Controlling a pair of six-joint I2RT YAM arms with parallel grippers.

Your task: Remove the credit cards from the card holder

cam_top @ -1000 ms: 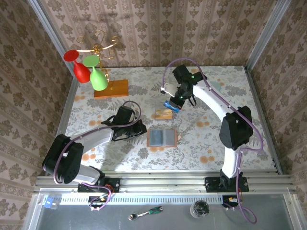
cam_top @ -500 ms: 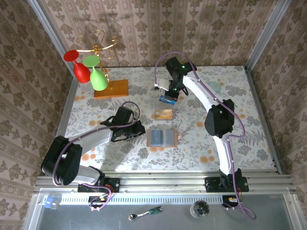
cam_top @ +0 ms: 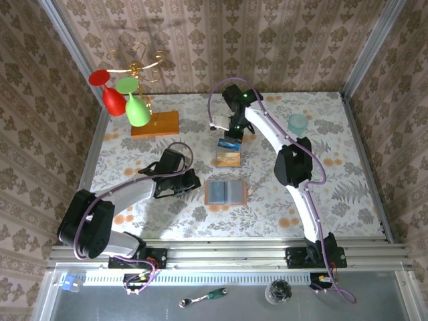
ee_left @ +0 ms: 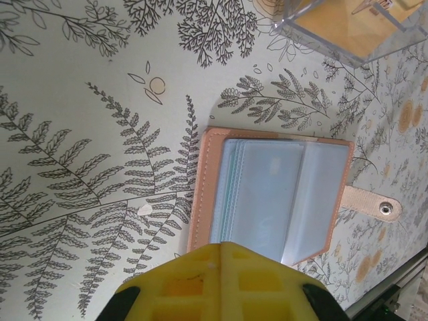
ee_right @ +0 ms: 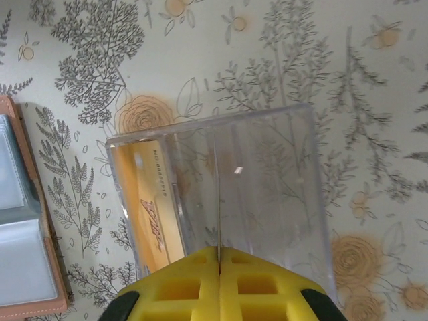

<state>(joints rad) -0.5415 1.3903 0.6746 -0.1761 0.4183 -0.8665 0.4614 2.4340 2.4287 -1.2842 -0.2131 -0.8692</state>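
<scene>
Patterned wallpaper closes in a table (cam_top: pixel 127 150) spread with a leaf-print cloth. From the top camera, the card holder (cam_top: pixel 226 192) lies open and flat near the middle. A clear box (cam_top: pixel 228 157) sits just beyond it. The right gripper (cam_top: pixel 231 137) hangs over the far side of that box with a blue card (cam_top: pixel 229 142) pinched in its tips. The left gripper (cam_top: pixel 190 180) rests low just beside the holder's left edge, apart from it. A wooden slab (cam_top: pixel 155 123) and a cup (cam_top: pixel 297 122) stand well away.

From the left wrist, the card holder (ee_left: pixel 267 197) shows its pale blue pockets and its snap tab pointing right. Greenish edges in the left pocket may be more cards, though that is hard to tell. The left gripper (ee_left: pixel 221 249) has its yellow pads pressed together with nothing between them. A corner of the clear box (ee_left: pixel 348 27) sits at the top right.

From the right wrist, the right gripper (ee_right: pixel 219 251) is squeezed onto the blue card (ee_right: pixel 219 194), seen edge-on as a thin line over the middle of the clear box (ee_right: pixel 267 180). An orange card (ee_right: pixel 150 214) lies inside against the left wall, and the card holder (ee_right: pixel 20 221) is at the left edge.

The step looks like dropping this card into the box. It should go best if the card is kept centred between the walls and lowered until its bottom edge is below the rim, and the pads only then part, so it cannot tip out over the side
</scene>
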